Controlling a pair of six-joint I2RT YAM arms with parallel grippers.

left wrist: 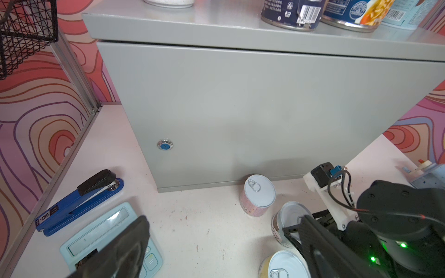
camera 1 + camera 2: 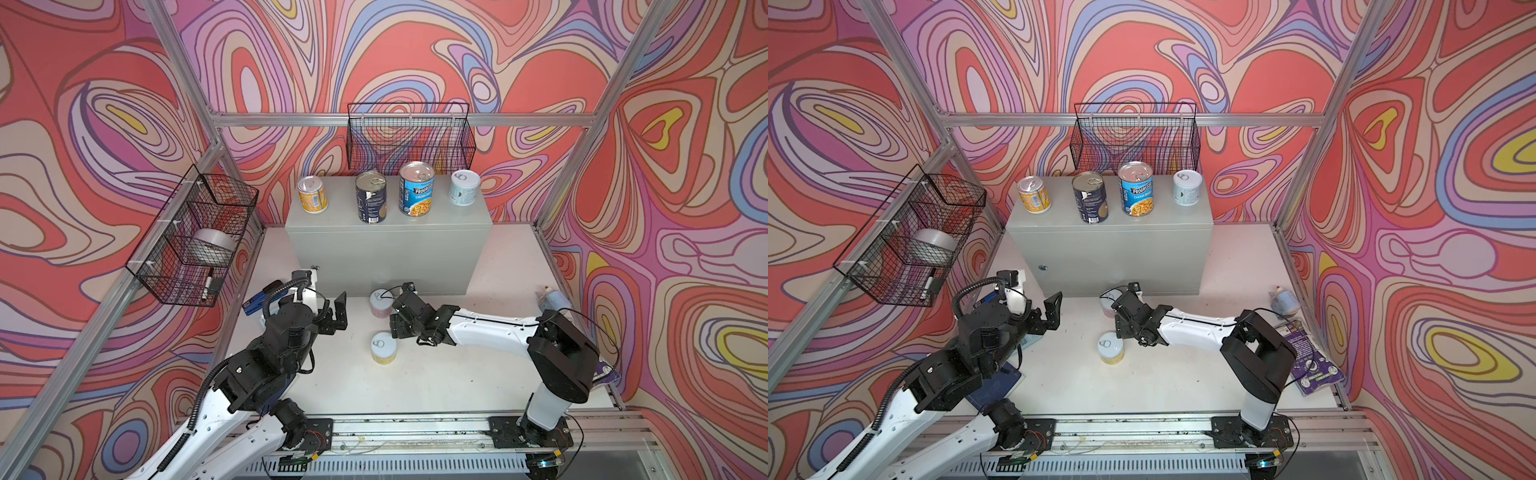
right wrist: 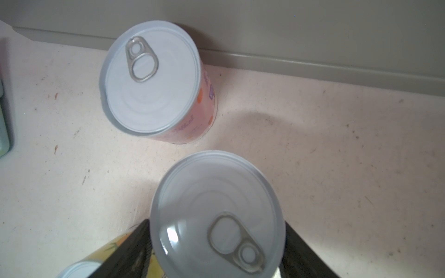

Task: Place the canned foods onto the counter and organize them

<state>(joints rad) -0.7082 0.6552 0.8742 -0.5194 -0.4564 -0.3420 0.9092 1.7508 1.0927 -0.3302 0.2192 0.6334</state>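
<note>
In both top views the white tabletop (image 2: pixel 436 374) carried the grey box (image 2: pixel 386 253) with four tins (image 2: pixel 371 199) on top. The pink tin (image 2: pixel 380 305) and yellow tin (image 2: pixel 383 349) stood in front, and the left claw (image 2: pixel 337 312) gaped empty. The left wrist view showed a pale tin (image 1: pixel 289 211) inside the right claw (image 1: pixel 298 228); in the right wrist view its fingers (image 3: pixel 134 245) flanked that tin, but whether they gripped it could not be told.
</note>
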